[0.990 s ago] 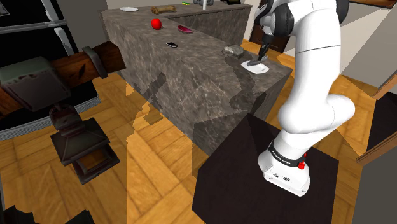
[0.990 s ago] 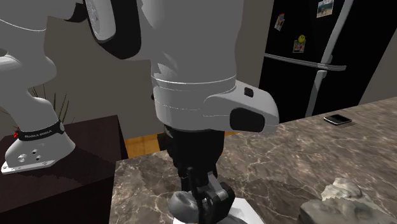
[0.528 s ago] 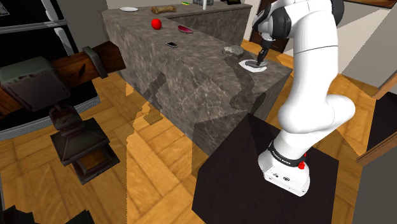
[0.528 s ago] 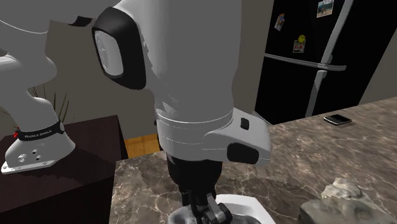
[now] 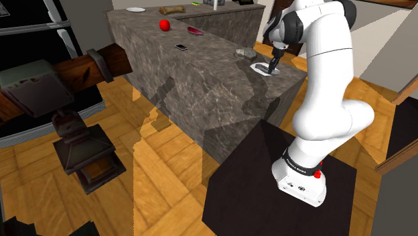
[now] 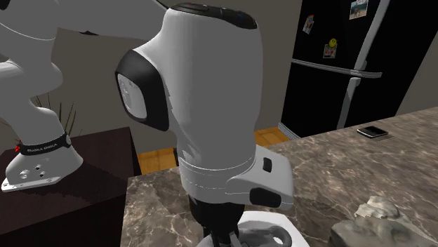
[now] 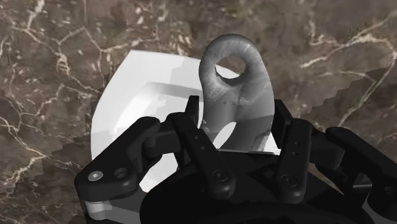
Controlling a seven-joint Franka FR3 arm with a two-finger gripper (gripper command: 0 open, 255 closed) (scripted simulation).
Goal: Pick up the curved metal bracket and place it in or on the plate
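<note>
The curved metal bracket [image 7: 233, 86] is grey, with a round hole at its rounded end. My gripper [image 7: 245, 137] is shut on its lower part, the two black fingers [image 7: 197, 137] clasping it from either side. The bracket hangs over the white plate [image 7: 130, 95], which lies on the dark marble counter [image 7: 63, 51]; whether it touches the plate I cannot tell. In the shoulder view the gripper [image 5: 273, 64] points down at the plate [image 5: 261, 69] near the counter's near corner. In the second exterior view the bracket [image 6: 270, 235] sticks out to the right under the wrist, above the plate [image 6: 295, 241].
A grey rock [image 5: 243, 52] lies just beyond the plate, also seen as the rock [image 6: 372, 221]. Farther along the counter are a phone [image 5: 181, 47], a red ball [image 5: 164, 25] and a dark dish [image 5: 195, 30]. The black stand [image 5: 268, 181] adjoins the counter. A black fridge [image 6: 351, 63] stands behind.
The arm has straightened up and the wrist has turned; the bracket, still gripped, has swung from the second exterior view's left of the fingers to their right, over the plate.
</note>
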